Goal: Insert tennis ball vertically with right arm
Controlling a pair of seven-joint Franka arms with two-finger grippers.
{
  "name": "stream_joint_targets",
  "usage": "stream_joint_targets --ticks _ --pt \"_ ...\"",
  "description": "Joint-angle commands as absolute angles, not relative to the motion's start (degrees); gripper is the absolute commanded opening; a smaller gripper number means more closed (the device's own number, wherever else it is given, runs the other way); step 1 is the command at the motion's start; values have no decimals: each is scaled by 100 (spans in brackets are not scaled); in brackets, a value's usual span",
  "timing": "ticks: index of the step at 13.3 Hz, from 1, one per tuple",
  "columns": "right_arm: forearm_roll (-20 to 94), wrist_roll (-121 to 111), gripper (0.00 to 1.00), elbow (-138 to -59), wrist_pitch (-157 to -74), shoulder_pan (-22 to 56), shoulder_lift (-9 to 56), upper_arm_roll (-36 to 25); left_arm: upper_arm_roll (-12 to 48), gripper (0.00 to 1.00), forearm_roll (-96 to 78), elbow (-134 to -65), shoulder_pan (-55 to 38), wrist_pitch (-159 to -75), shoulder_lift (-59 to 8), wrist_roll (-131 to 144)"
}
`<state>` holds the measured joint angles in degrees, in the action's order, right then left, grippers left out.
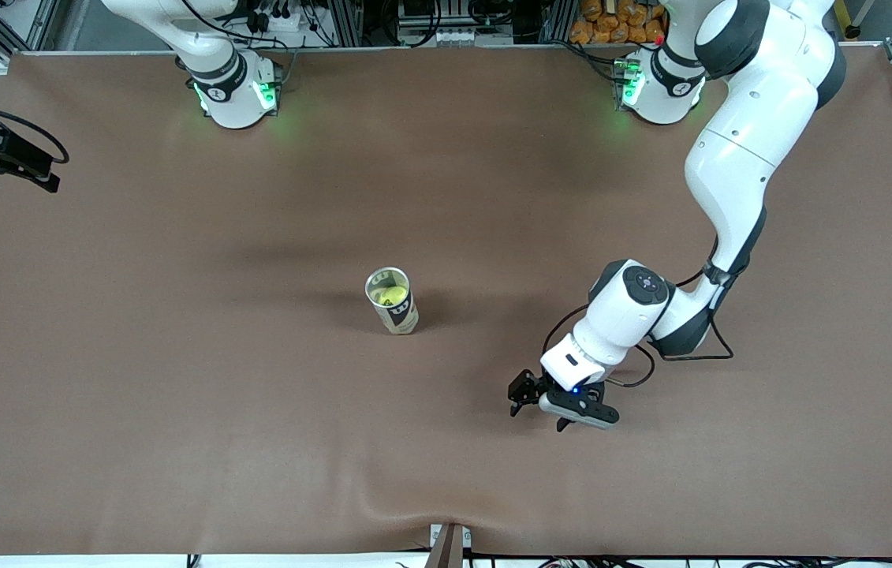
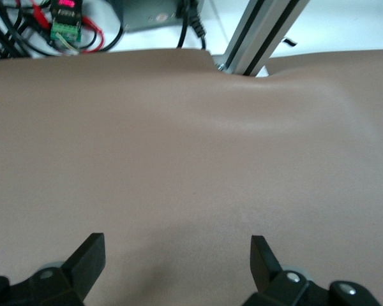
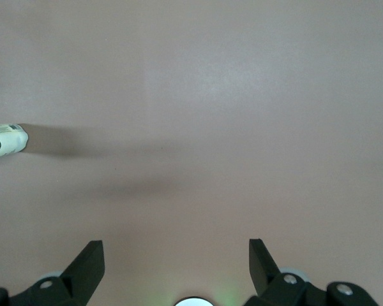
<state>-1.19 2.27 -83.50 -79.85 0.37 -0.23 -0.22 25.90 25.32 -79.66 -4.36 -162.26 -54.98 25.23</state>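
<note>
Yellow-green, the tennis ball (image 1: pixel 393 296) sits inside the open-topped can (image 1: pixel 393 302), which stands upright on the brown tabletop (image 1: pixel 177 355) nearer the left arm's end than the right's. Toward the left arm's end, the left gripper (image 1: pixel 542 407) hangs low over bare tabletop nearer the front camera than the can, its jaws spread wide and holding nothing. At the right arm's end the right gripper (image 3: pixel 177 255) waits, jaws likewise spread and empty.

Tennis ball (image 1: pixel 393 296), yellow-green, inside open can (image 1: pixel 393 303); can upright, mid-table, white with dark label.
</note>
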Motion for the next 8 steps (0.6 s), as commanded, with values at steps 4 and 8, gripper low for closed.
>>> stream_joint_targets --ticks 4,8 --pt "-44 229 100 -8209 -7884 -9 35 0 2575 100 1917 -7779 -510 -14302 -4870 2733" --pt "-44 229 100 -8209 -7884 -9 35 0 2558 100 1303 -7743 -413 -12949 -4028 2707"
